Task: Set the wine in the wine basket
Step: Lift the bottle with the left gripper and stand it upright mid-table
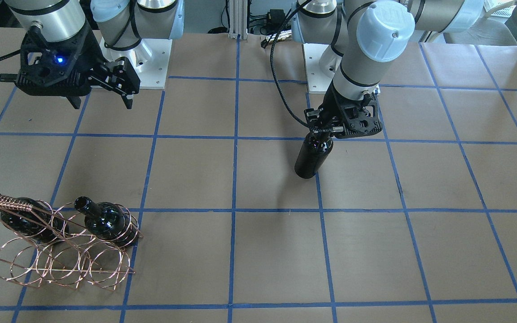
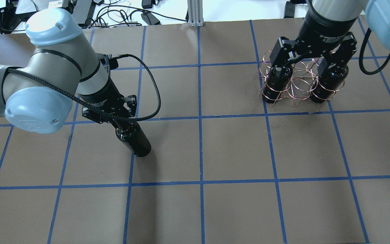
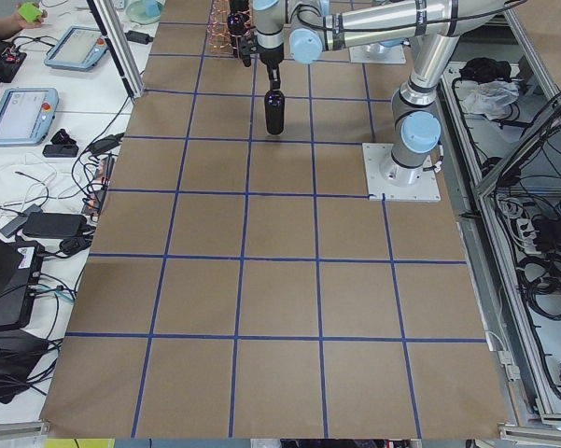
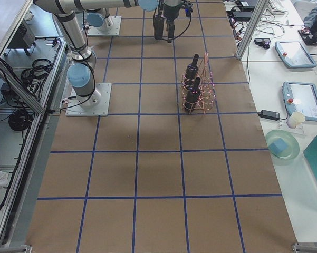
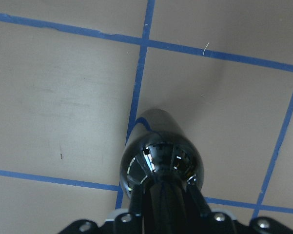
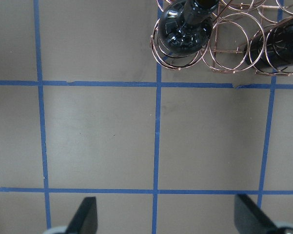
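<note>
Wine [image 1: 312,157] is upright, its neck clamped in my left pincer [image 1: 328,132], well apart from the basket [image 1: 61,264]. Step in hand: transport. Next move calls for setting the bottle down on the table and letting go. My right pincer [image 6: 168,214] is wide open and empty beside the basket.

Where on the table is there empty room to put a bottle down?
The bare table squares between the wine in the left gripper and the wine basket are free, as are those on the robot's side of the basket. It is crowded at the basket: two bottles sit at its ends.
</note>
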Robot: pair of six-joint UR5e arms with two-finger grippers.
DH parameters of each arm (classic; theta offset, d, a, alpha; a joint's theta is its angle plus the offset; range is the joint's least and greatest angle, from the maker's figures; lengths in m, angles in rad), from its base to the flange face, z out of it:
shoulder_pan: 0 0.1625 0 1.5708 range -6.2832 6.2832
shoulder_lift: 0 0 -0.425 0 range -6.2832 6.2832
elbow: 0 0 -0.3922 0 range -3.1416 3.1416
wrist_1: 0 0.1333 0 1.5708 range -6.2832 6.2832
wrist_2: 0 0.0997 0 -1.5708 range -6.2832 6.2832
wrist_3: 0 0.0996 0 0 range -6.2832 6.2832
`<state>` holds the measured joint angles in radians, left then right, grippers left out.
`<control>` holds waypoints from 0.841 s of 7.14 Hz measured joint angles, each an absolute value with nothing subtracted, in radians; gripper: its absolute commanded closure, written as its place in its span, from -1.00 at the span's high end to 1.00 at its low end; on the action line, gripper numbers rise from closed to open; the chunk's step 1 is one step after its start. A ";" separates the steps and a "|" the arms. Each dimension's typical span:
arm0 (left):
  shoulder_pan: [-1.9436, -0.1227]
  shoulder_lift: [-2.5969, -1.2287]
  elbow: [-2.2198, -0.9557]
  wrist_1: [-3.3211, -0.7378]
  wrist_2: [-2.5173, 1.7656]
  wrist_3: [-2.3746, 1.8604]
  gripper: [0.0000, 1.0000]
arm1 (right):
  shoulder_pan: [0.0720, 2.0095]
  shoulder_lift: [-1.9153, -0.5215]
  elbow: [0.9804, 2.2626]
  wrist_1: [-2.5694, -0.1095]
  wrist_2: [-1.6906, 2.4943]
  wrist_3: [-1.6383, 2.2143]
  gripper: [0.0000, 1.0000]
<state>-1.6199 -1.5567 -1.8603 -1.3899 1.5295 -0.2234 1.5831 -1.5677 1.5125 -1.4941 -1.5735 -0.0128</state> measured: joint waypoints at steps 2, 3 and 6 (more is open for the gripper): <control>-1.627 -1.551 -1.867 -1.418 1.530 -0.223 -1.00 | 1.583 -1.568 1.513 -1.494 -1.573 -0.012 1.00; -1.629 -1.548 -1.868 -1.434 1.531 -0.223 -1.00 | 1.583 -1.568 1.512 -1.494 -1.573 -0.011 1.00; -1.631 -1.549 -1.868 -1.452 1.527 -0.216 -1.00 | 1.583 -1.570 1.513 -1.493 -1.574 -0.011 1.00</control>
